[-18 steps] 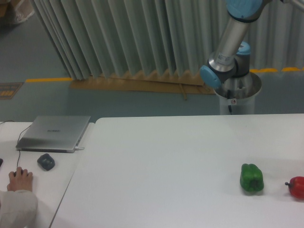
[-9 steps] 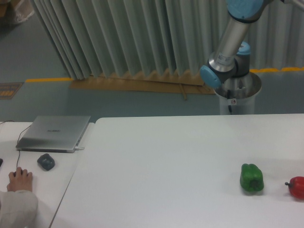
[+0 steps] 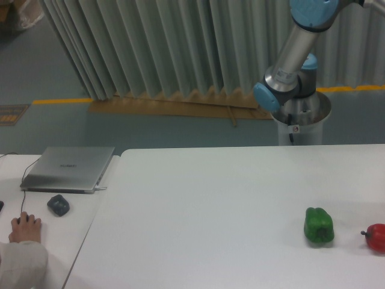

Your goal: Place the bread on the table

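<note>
Since the earlier frames, only the upper arm link at the top right has shifted slightly rightward; every object keeps its position. At far left, on the narrower desk (image 3: 72, 241), a person's hand (image 3: 25, 227) rests at the near edge, with a dark computer mouse (image 3: 58, 205) just beside it and a closed silver laptop (image 3: 68, 168) behind the mouse. The wide white table (image 3: 210, 211) occupies the centre and right of the view. A green bell pepper (image 3: 319, 226) stands on the table toward the right, and a red round fruit (image 3: 375, 237) lies near it at the right edge, apart from the pepper. The UR5e arm (image 3: 287, 66) rises behind the table from a metallic base (image 3: 304, 123), its links running out of the top of the frame. The gripper is outside the view, so its finger state cannot be determined. The bread is not visible anywhere in the view.
</note>
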